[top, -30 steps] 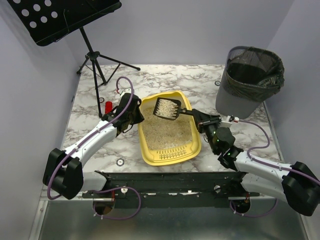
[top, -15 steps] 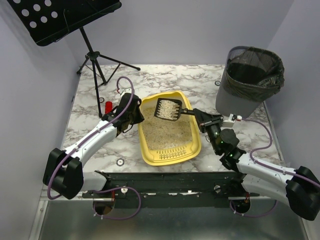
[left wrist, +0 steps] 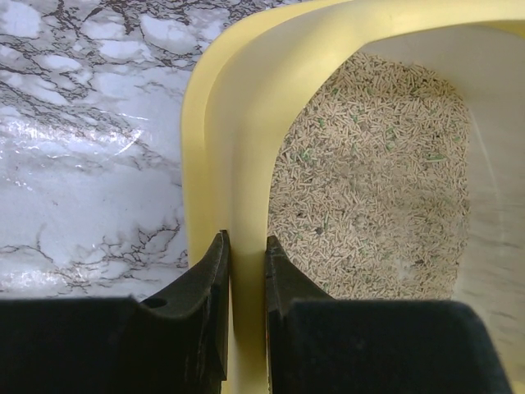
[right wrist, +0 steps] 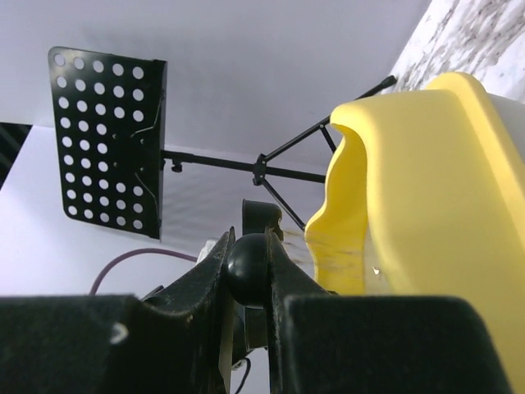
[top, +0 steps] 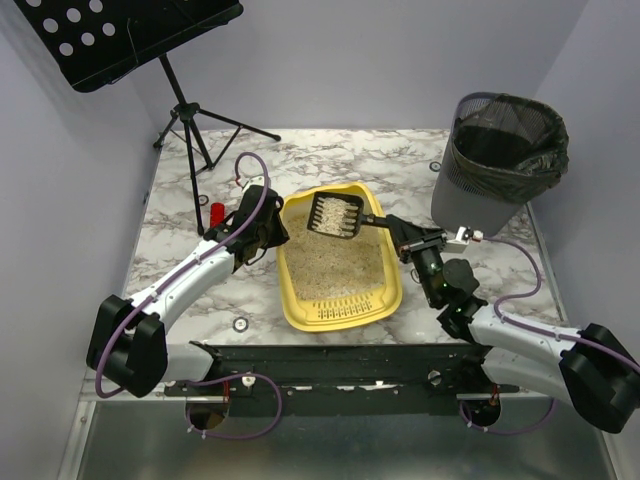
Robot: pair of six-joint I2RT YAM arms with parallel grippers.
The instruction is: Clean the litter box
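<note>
The yellow litter box point(top: 340, 312) lies mid-table with beige litter point(top: 335, 268) and its slotted end nearest the arms. My left gripper point(top: 272, 232) is shut on its left rim; the left wrist view shows the rim point(left wrist: 246, 205) pinched between the jaws beside the litter point(left wrist: 377, 189). My right gripper point(top: 398, 232) is shut on the handle of a black slotted scoop point(top: 335, 215), held above the box's far end with litter in it. In the right wrist view the jaws clamp the handle's round end point(right wrist: 246, 258) beside the yellow box wall point(right wrist: 426, 189).
A grey bin with a black bag point(top: 497, 160) stands at the back right. A black music stand point(top: 130, 35) rises at the back left, its tripod point(top: 205, 125) on the table. A small red object point(top: 216, 216) lies left of my left gripper.
The scoop has risen slightly with my right gripper. The left arm has not moved.
</note>
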